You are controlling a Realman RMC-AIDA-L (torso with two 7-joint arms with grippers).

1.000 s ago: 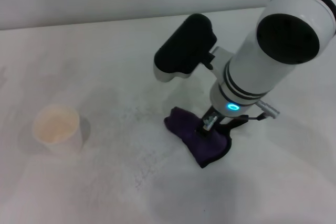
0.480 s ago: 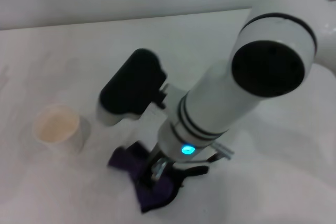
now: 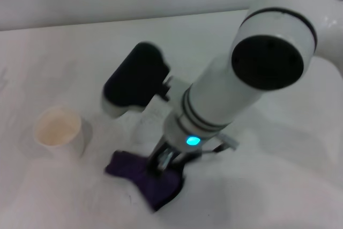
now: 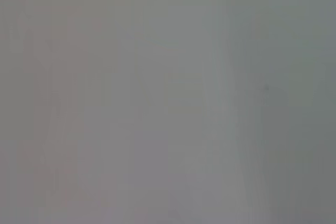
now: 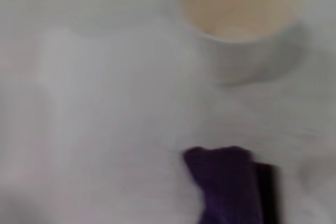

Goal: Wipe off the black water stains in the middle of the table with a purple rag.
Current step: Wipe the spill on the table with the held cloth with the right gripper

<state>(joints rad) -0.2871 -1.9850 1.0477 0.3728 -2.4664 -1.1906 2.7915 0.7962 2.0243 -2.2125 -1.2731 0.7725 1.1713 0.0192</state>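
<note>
R gripper (image 3: 165, 160) fingers clamped on purple rag (image 3: 144, 178), near table (image 3: 278, 186) front edge; cup (image 3: 59, 131) nearby.

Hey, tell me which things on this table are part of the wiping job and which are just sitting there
Part of the job:
- purple rag, pressed on the table
- right gripper, down on the rag
- black water stains: none visible now

Just lying about:
- white paper cup, upright, apart from the rag, on the robot's left

The left gripper is not in view.
</note>
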